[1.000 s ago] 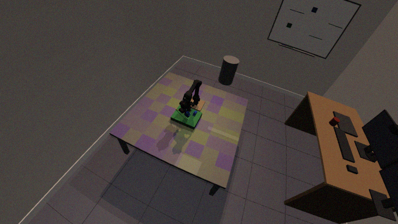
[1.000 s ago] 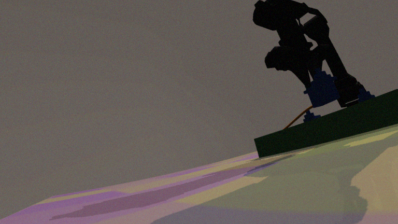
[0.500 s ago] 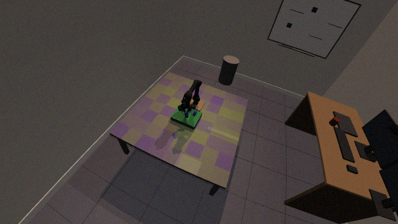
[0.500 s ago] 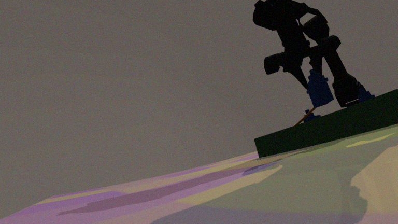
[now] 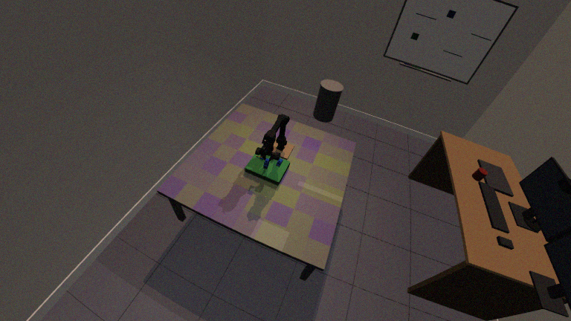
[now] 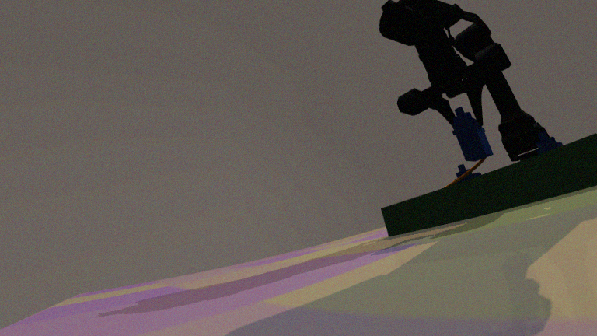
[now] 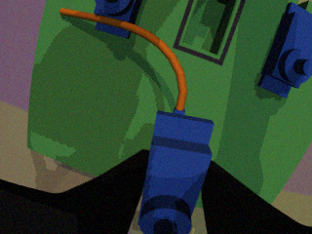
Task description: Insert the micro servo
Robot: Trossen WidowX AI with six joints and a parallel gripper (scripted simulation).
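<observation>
The loose blue micro servo [image 5: 265, 163] [image 6: 473, 143] [image 7: 181, 156] is held above the green deck [image 5: 262, 173] [image 6: 440, 208] [image 7: 73, 112], about upright to it, with its output shaft [image 6: 459, 110] up. My gripper [image 6: 467, 125] [image 7: 179, 163] is shut on its sides. Its orange cable [image 6: 469, 171] [image 7: 182, 88] curves from the servo toward the upper left in the wrist view, over a mounted servo. The dark-outlined empty pocket [image 7: 199, 56] is ahead and slightly right of the held servo in the wrist view. The pocket's top end is cut off and its side notch cannot be made out.
One mounted blue servo [image 6: 469, 174] [image 7: 112, 28] stands left of the pocket in the wrist view, another [image 5: 279, 161] [image 6: 547, 141] [image 7: 288, 54] to its right. The arm's base stands behind the deck, beside an orange-brown board [image 5: 288, 150] on the patchwork table [image 5: 273, 233].
</observation>
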